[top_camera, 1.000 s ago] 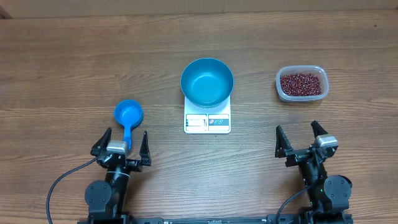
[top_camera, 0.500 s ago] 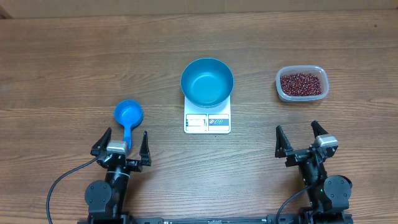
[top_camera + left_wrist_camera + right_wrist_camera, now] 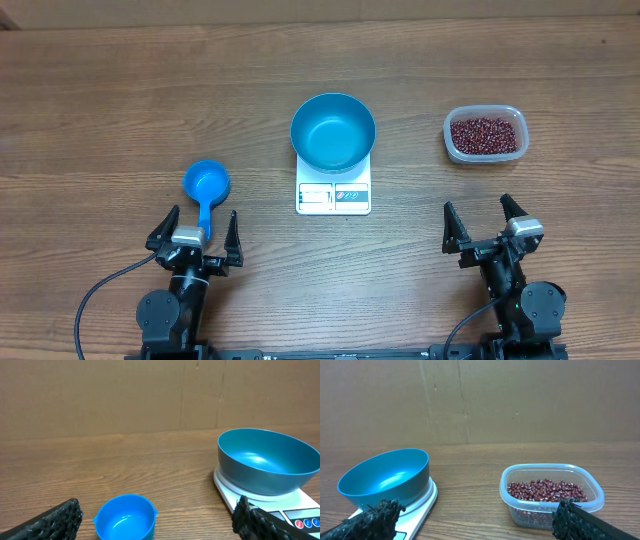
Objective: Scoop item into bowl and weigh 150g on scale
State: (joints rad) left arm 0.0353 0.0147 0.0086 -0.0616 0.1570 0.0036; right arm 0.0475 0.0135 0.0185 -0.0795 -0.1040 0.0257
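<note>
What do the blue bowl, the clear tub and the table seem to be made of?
Bowl: probably glossy plastic or coated metal; smooth inside with soft highlights.
Tub: thin clear plastic; the beans show through its wall.
Table: wood or wood-look laminate; grain lines, matte.

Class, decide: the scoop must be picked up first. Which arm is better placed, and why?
Left, probably. The scoop lies just ahead of the left arm, handle pointing between its open jaws. The right arm faces the tub of beans, far from the scoop.
</note>
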